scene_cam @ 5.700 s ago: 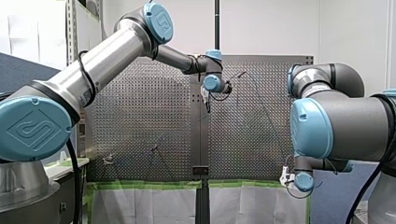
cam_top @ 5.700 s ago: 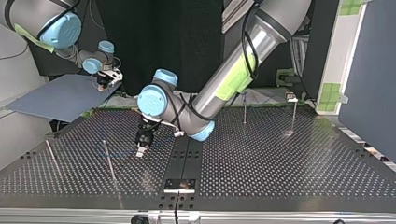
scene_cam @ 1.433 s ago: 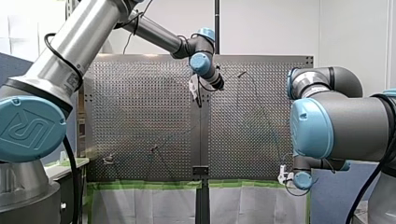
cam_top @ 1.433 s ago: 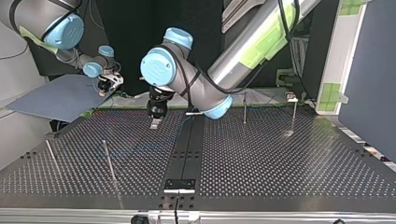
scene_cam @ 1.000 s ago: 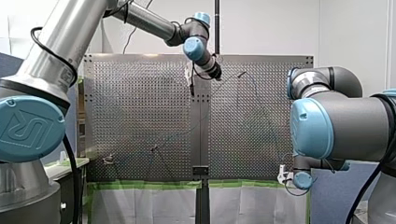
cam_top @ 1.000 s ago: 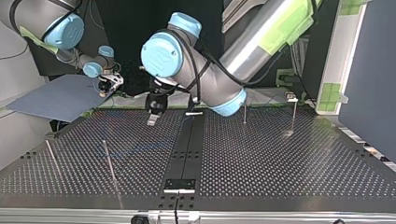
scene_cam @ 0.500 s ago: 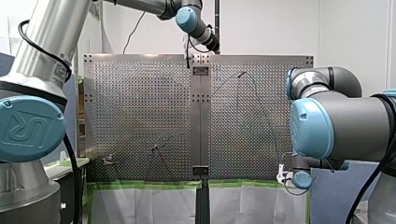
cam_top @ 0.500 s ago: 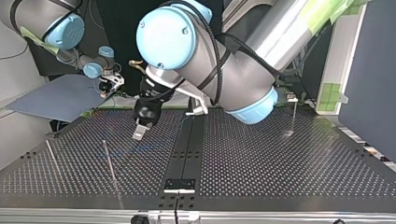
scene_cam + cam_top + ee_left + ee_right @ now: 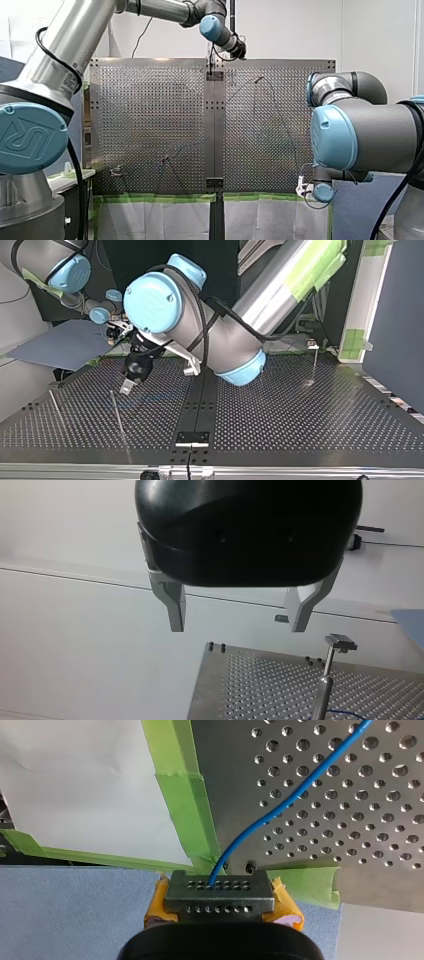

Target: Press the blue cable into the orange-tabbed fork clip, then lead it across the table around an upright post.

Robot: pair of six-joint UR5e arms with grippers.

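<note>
Right gripper (image 9: 220,896) pinches the cable (image 9: 280,805) at the table (image 9: 230,770) edge.
Left gripper (image 9: 239,616) is spread, empty (only its wrist view shows this clearly); in the front view the cable is barely visible.

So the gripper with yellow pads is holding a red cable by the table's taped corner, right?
Not red: the cable is blue. The right wrist view shows my right gripper, with yellow pads, holding it by the taped corner of the table.
</note>
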